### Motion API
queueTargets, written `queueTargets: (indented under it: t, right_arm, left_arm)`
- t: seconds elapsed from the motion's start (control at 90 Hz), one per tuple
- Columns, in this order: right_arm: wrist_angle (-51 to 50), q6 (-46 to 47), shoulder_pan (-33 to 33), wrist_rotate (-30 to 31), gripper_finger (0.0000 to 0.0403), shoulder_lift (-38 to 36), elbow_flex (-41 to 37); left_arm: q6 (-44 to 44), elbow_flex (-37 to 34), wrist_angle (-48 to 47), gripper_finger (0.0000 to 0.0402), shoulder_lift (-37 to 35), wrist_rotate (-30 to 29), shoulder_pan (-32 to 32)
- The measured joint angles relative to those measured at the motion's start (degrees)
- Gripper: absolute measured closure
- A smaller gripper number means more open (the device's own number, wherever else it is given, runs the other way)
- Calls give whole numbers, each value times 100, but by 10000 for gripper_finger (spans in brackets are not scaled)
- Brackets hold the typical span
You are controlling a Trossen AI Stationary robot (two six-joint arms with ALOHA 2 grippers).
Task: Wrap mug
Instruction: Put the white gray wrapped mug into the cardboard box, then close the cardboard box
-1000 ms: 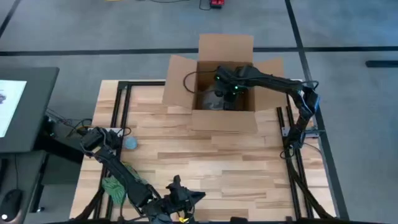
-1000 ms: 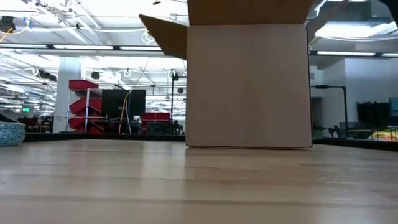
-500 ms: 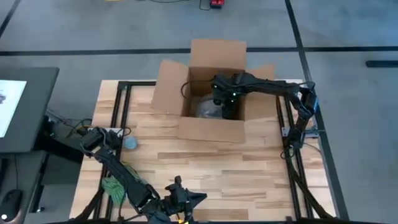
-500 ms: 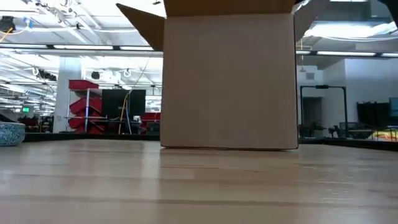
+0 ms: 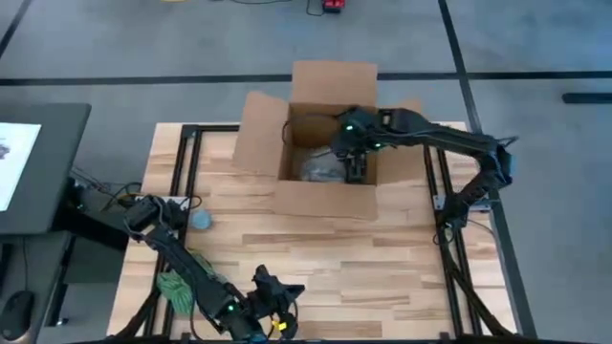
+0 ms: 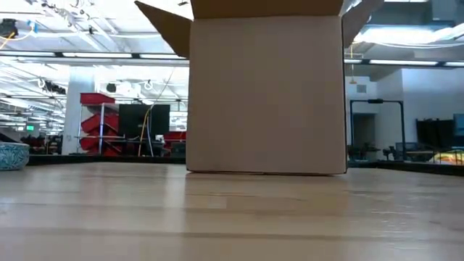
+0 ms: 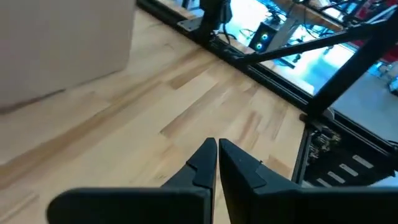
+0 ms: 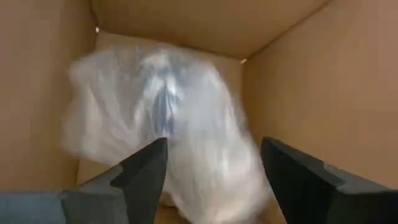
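So the mug (image 8: pixel 165 149) is already bundled up in what looks like clear bubble wrap, and it's sitting on the floor of the cardboard box (image 5: pixel 320 196), which shows in the upper middle of the high view. From above, the bundle reads as a greyish lump in the left-hand part of the box's opening. I can't make out the mug's own shape through the plastic, just a bluish patch in the middle of the wad, so no idea which way its handle or long axis points.

The right end effector (image 5: pixel 359 167) is the one that matters here. It's poked down into the box from the right side of the frame, and the bundle lies straight ahead of it and a bit lower. In the right wrist view the two fingers are spread wide with the wrap showing between them, not pinching anything. Whether a fingertip is brushing the plastic, I can't tell.

The left end effector (image 7: pixel 216 163) is way off at the bottom middle of the high view, down low over the bare counter (image 5: pixel 325 253), fingers pressed together and holding nothing. So the right arm is by far the nearer one. If the next move is a grab or a nudge, my guess is it goes forward and down from the right side.
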Motion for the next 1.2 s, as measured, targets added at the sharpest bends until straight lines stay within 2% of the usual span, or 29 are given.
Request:
queueTargets:
  t: [0.133, 0.433, 0.567, 0.656, 0.711, 0.8, 0.867, 0.922, 0.989, 1.022, 1.078, 1.2]
  right_arm:
    - [-87, -137, -2, -195, 154, -606, 0]
    - [-205, -332, -2, -1184, 154, -1777, 0]
    - [-398, -211, 101, -1516, 154, -2201, 0]
    - [-667, 232, 356, -1786, 154, -2408, 0]
    - [-1040, 445, 609, -2030, 154, -2466, 4]
    - [-1877, 746, 1118, -2467, 154, -2458, -1]
    - [-2315, 1142, 1606, -2608, 154, -2443, -116]
    - [-2519, 1569, 2034, -2596, 156, -2492, -317]
    - [-2591, 2066, 2529, -2554, 159, -2592, -661]
    - [-2584, 2294, 2751, -2435, 161, -2660, -878]
    - [-2602, 2693, 3062, -2083, 166, -2785, -1254]
    - [-2970, 3474, 3381, -606, 183, -3038, -2041]
  left_arm:
    - [-25, 0, -3, 402, 0, 0, 0]
    - [78, 0, -14, 402, 0, -4, 0]
    - [-91, 2, -357, 402, 0, -160, 2]
    - [-1055, 4, -1207, 402, -3, -101, 96]
    - [-1833, 2, -2028, 402, -24, 141, 193]
    - [-3082, 4, -3414, 402, -39, 857, 369]
    - [-3692, 33, -4485, 402, -70, 1593, 479]
    - [-4065, 155, -5490, 402, -147, 2071, 540]
    - [-4398, 330, -6459, 402, -321, 2165, 579]
    - [-4400, 333, -6525, 402, -436, 2121, 610]
    - [-3860, 174, -6329, 402, -740, 1867, 717]
    - [-3403, -30, -6477, 402, -1190, 1642, 1127]
